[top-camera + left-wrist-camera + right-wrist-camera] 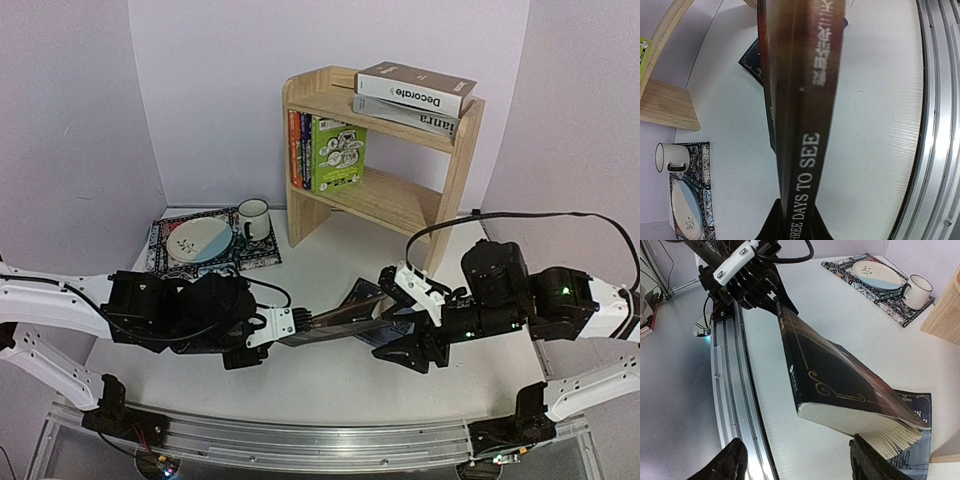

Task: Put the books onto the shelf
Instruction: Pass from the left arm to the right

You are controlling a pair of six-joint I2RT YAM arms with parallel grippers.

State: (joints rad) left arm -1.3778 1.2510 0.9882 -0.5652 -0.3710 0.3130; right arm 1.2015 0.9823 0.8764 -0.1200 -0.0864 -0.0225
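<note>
Soft, even light falls from above and every view is bright. Shadows on the white tabletop (330, 390) are faint. The overhead view is sharp. In the left wrist view the dark book (805, 100) sits so close that its far lettering blurs, a brown sheen runs along its spine, and the rail (940, 125) bows with fisheye curvature.

Pale purple walls (80, 100) stand behind a white table (330, 375), far past the fingers (735, 460). A shiny metal rail (300, 445) runs along the table's near edge, back behind the fingers. The light is soft and even.
</note>
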